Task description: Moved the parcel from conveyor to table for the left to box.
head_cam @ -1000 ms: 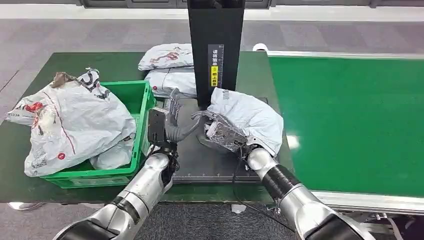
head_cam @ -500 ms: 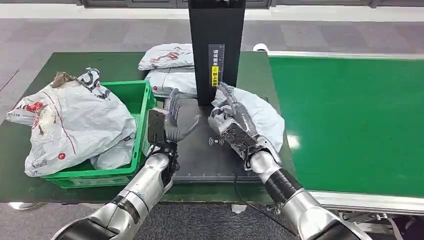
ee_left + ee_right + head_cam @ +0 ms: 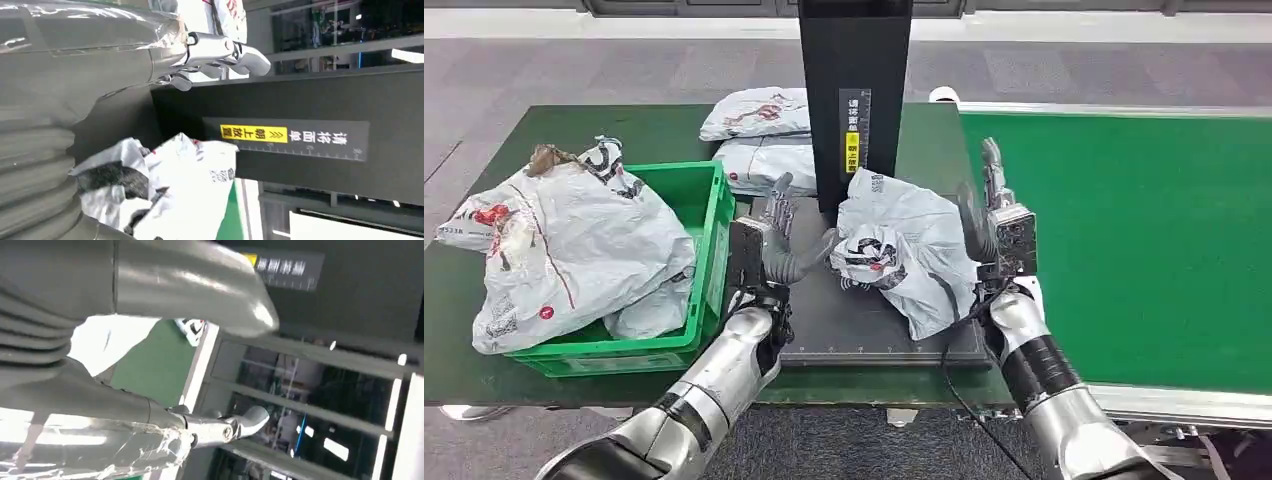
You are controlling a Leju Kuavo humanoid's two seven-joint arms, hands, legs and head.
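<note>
1. Green flat conveyor belt [image 3: 1124, 240] runs along our right side, and beside it stands the dark green table [image 3: 574, 130].
2. We see a green plastic crate [image 3: 709, 215] on the table, stuffed with big grey plastic mail bags [image 3: 564, 240].
3. We see a tall black scanner post [image 3: 854, 90] standing at the back of a flat black scanner pad [image 3: 844, 325].
4. We see the crumpled grey plastic parcel [image 3: 904, 245] lying on that pad, just in front of the post.
5. Our left hand [image 3: 774, 245] is spread wide and touches the parcel's left edge.
6. Our right hand [image 3: 999, 215] is spread too, holding nothing, right of the parcel.
</note>
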